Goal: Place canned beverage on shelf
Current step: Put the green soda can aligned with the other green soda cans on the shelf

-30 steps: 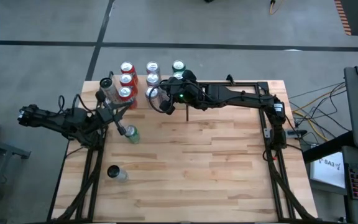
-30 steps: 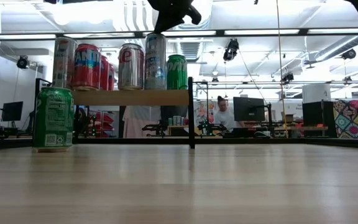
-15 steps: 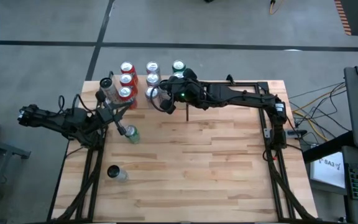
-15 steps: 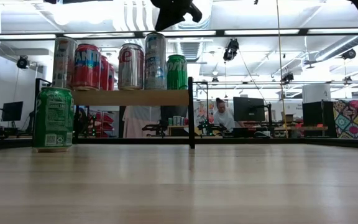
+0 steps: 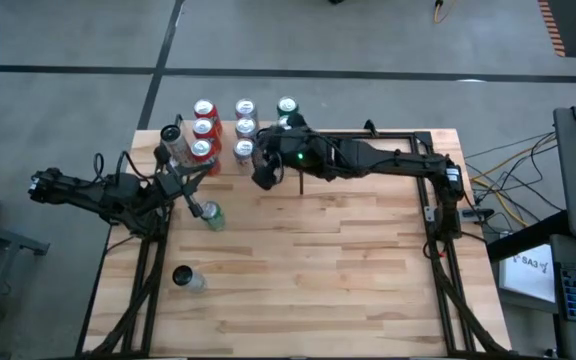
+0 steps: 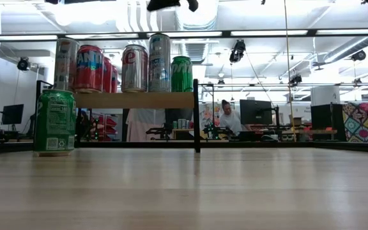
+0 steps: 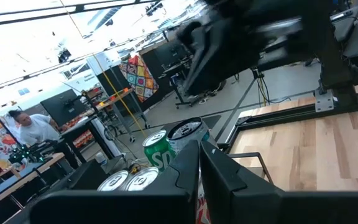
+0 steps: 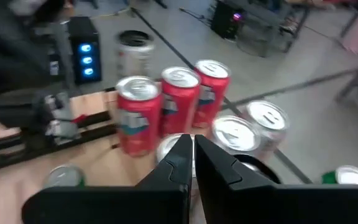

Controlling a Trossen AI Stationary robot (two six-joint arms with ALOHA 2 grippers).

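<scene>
Several drink cans are seen standing on the small light-wood, black-posted shelf, the clenched, empty right gripper is held just beside it, and a green can and a silver can are left on the table.

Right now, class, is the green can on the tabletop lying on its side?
No, the green can stands upright on the tabletop in the low view.

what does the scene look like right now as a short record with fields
shelf: small wood board with black posts at the table's far edge
cans on shelf: red cans, silver cans, a green can, all upright
cans on table: green can upright on the tabletop, another can nearer the front
right hand: shut, empty, above the table beside the shelf
left hand: shut, empty, by the shelf's left side
background: a person at a desk
</scene>
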